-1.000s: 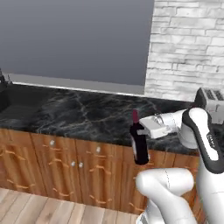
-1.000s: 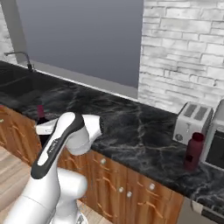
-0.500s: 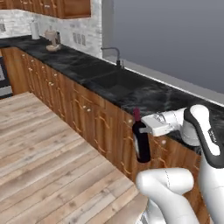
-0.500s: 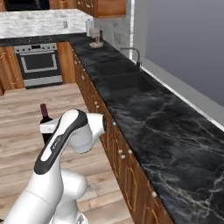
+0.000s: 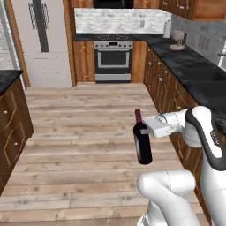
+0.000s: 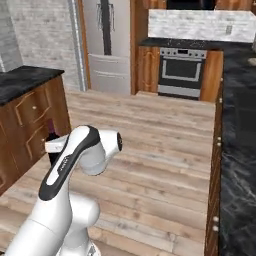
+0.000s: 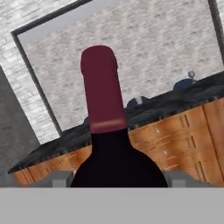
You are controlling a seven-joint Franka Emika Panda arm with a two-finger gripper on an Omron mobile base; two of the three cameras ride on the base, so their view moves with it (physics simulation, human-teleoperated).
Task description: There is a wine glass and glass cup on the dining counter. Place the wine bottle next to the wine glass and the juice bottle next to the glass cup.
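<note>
The jaws point(image 5: 148, 129) grip the wine bottle point(image 5: 142, 141) at its shoulder, holding it upright in the air above the wooden floor point(image 5: 84, 128). Beyond the bottle's red neck, the hand view shows the dining counter point(image 7: 175, 101) with the wine glass point(image 7: 191, 76) standing on it.

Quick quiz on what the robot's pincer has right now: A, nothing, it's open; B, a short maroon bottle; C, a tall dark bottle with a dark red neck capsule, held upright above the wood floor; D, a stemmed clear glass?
C: the left base view shows the pincer closed on the tall dark bottle with a dark red neck capsule, upright over the wood plank floor.
</note>
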